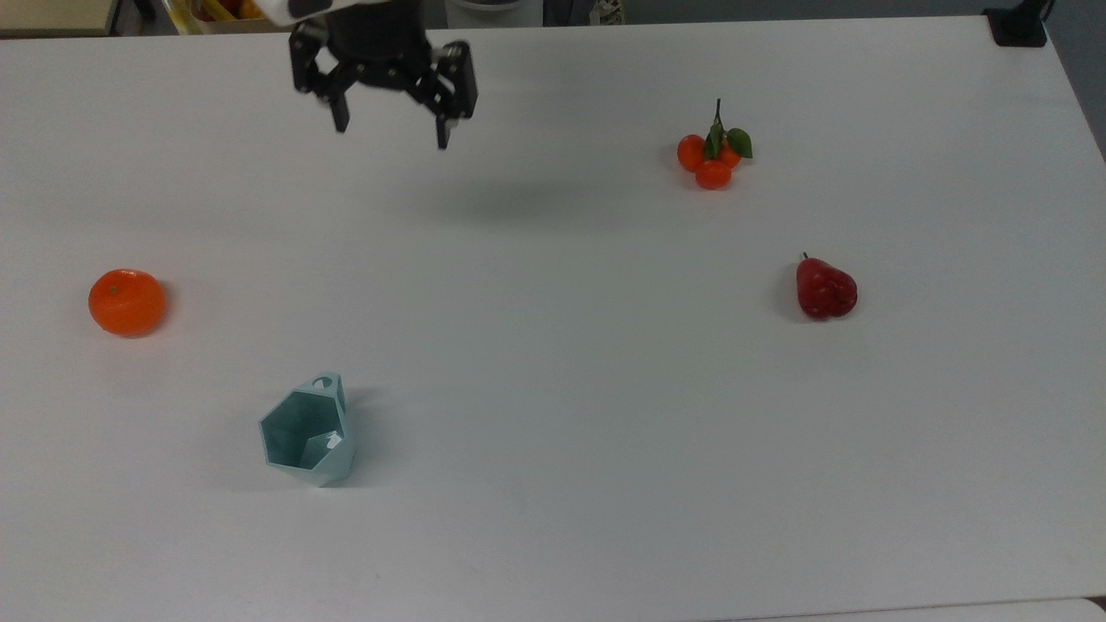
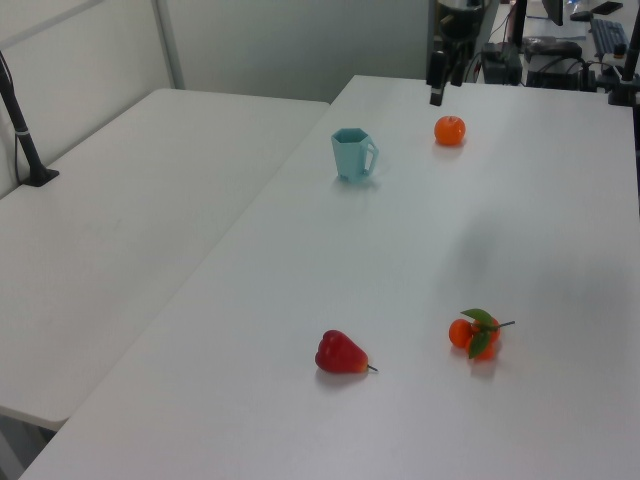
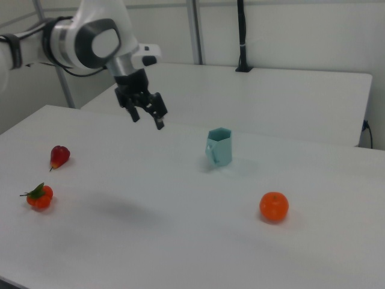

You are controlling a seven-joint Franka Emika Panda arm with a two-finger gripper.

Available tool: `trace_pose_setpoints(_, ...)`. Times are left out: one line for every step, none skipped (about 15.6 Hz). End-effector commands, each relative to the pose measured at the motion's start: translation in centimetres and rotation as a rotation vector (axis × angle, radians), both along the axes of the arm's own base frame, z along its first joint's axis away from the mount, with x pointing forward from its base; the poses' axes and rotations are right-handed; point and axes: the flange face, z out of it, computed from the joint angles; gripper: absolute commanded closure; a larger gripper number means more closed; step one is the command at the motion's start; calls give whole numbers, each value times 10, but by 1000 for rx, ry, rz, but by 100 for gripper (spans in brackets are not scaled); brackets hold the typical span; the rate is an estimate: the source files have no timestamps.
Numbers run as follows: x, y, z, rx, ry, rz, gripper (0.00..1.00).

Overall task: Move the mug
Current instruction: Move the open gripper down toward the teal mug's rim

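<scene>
The hand (image 1: 390,130) hangs high above the white surface (image 1: 605,389) with its two fingers spread wide and nothing between them; in the top view it sits at about eleven o'clock from the middle of the surface. It touches nothing, so this looks like the approach step, before any grasp.

The mug (image 1: 308,429) stands upright, well apart from the hand, at roughly eight o'clock from the surface's middle in the top view. Its handle tab points toward twelve o'clock there. The next move, as I judge it, calls for travel toward six o'clock and a descent, with the fingers lined up across the faceted wall or the rim.

Outward from there lie an orange (image 1: 126,301) at nine o'clock, a cluster of small oranges (image 1: 714,155) with leaves at two o'clock, and a red fruit (image 1: 825,289) at three o'clock.

The arm above the wrist is cut off in the top view. In the left view the hand (image 2: 436,92) is small and dark against clutter, its fingers hard to separate.
</scene>
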Motion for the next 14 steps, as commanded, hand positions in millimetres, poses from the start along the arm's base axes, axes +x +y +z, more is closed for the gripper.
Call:
trace_pose_setpoints(43,-16,-33,-2,-87,-13,0)
trace_pose_setpoints(52,-24,-45,-5,-123,-23,0)
trace_pose_setpoints(63,-27,-59,-8,-153,-24,0)
trace_pose_setpoints(72,-29,-72,-10,-185,-24,0)
trace_pose_setpoints(80,-34,-85,-13,-207,-29,0)
trace_pose_setpoints(84,-42,-95,-16,-227,-36,0)
trace_pose_setpoints(88,-49,-104,-19,-241,-39,0)
trace_pose_setpoints(91,-54,-114,-24,-249,-38,0)
trace_pose_setpoints(95,-55,-127,-30,-253,-33,0)
trace_pose_setpoints(99,-56,-137,-40,-264,-24,0)
trace_pose_setpoints(102,-58,-145,-48,-280,-22,0)
trace_pose_setpoints(105,-58,-156,-54,-290,-17,0)
trace_pose_setpoints(107,-58,-164,-55,-303,-17,0)
trace_pose_setpoints(110,-58,-173,-55,-312,-15,0)
